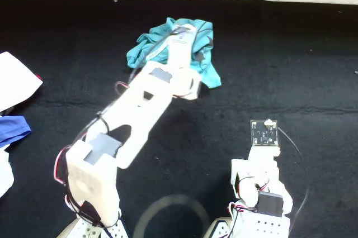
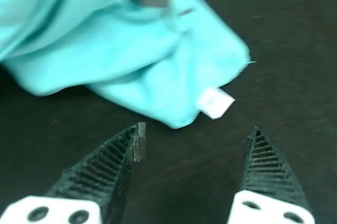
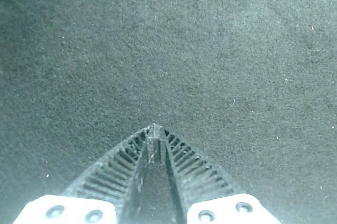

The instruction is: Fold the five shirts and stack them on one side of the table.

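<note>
L edge of black table (image 1: 291, 53): white cloth (image 1: 17, 84) w/ blue cloth (image 1: 12, 129) just on its near side, both cut by frame, can't tell if folded. L arm (image 1: 128, 120) stretched diagonally to far-centre where crumpled teal shirt (image 2: 131, 50) lies unfolded; L gripper (image 2: 198, 128) wide open, nothing between jaws, tips just beside shirt edge by its white tag (image 2: 216, 102). R arm (image 1: 260, 176) tucked back at near-right, well apart from shirt; R gripper (image 3: 154, 128) closed tip-to-tip on nothing, pointing at bare tabletop.
</note>
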Robot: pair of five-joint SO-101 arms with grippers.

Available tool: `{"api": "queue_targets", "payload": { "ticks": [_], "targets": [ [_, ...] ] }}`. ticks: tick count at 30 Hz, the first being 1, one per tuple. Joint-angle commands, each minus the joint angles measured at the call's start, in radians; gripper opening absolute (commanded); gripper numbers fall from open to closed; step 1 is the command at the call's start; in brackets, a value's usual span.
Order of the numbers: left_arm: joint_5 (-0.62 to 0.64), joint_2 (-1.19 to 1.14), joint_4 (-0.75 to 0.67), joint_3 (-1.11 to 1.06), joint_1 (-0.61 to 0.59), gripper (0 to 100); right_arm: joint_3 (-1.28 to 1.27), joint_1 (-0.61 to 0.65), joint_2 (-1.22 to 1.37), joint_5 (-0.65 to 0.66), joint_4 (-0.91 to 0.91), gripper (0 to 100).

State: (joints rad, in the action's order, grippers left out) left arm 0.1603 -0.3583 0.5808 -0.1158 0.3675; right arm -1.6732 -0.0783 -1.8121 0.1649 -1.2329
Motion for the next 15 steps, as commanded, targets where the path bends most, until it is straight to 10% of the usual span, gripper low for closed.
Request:
{"api": "queue_targets", "payload": {
  "ticks": [1, 15],
  "targets": [
    [0.003, 0.004, -0.089, 0.005, 0.044, 30, -0.124, -0.007, -0.010, -0.003, -0.005, 0.6],
    [-0.094, -0.334, -0.149, 0.320, 0.030, 30, -0.124, -0.007, -0.010, -0.005, -0.005, 0.6]
  ]
}}
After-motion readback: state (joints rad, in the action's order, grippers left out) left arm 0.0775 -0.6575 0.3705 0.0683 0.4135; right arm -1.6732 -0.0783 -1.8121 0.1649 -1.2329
